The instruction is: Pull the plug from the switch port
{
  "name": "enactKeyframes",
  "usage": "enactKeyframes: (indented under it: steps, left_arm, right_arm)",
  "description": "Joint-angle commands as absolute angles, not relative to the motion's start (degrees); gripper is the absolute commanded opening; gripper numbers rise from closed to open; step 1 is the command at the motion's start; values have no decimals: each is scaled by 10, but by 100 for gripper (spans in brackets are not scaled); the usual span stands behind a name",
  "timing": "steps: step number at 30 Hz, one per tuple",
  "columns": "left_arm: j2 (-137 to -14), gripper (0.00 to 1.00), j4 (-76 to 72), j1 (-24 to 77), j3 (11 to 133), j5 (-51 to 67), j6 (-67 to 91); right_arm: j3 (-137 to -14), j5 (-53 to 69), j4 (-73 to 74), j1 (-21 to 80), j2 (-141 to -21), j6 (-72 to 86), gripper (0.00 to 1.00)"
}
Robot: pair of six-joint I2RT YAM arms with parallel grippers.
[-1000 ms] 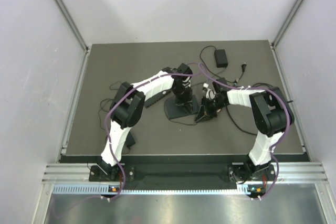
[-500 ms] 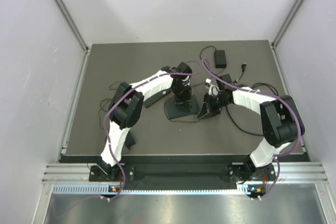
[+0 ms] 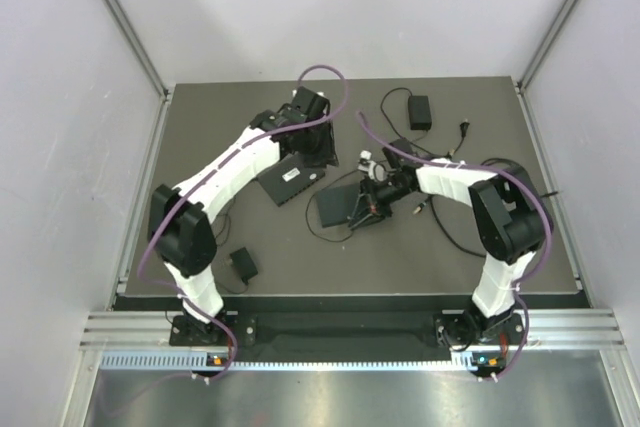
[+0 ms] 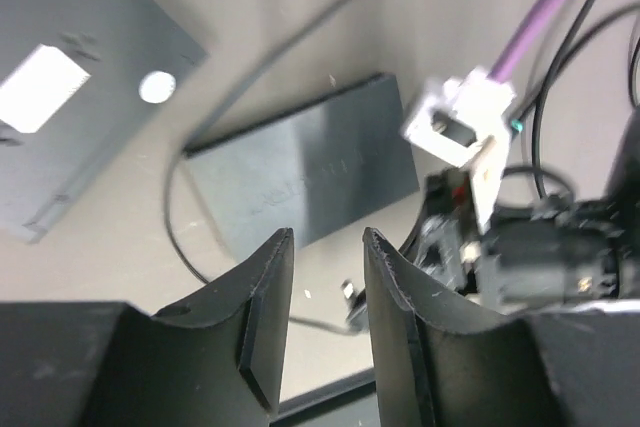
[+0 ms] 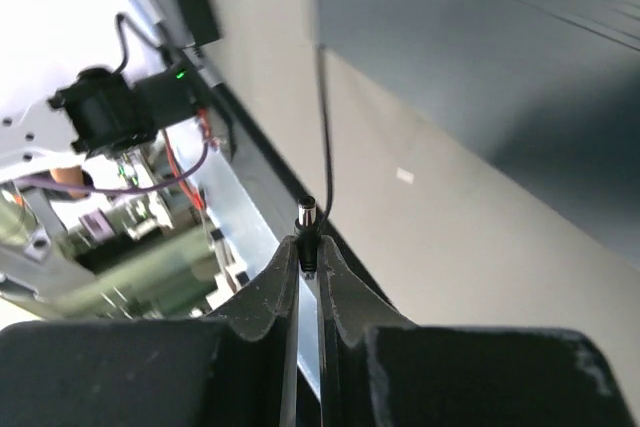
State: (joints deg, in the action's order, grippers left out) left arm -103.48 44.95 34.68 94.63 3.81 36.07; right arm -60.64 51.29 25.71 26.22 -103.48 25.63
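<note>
Dark table (image 3: pixel 200 132), pale, seemingly plain walls (image 3: pixel 350 7)

I see the switch (image 3: pixel 338 209), a flat dark box, lying flat mid-table. The plug (image 5: pixel 308 215), small and black with a silver tip, is free of the port. It sits pinched in the right gripper (image 5: pixel 309 257) just over the switch's front edge, trailing a thin black cable.

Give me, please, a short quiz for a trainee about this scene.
1. True or false: the plug sits in the switch.
2. Which arm holds the plug? A) left B) right C) neither
3. Fill in: the left gripper is ___ (open or shut).

Key
1. False: the plug's metal tip shows bare in the right wrist view.
2. B: the right gripper pinches it.
3. Open, with nothing between the fingers.
</note>
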Motion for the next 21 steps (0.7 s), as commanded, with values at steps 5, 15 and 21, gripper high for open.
enactKeyframes:
  steps: [5,15,21]
  left_arm:
    - [-945,40,414,323,890,-54,373]
    - [-912,41,394,310,847,-46,374]
    - [-911,41,395,303,846,-33,374]
  right_arm:
    - [-693,544,180,297,-1023,328,0]
    - [-762,528,95,240,-1006,420,0]
    - [-779,510,153,146,-992,400,0]
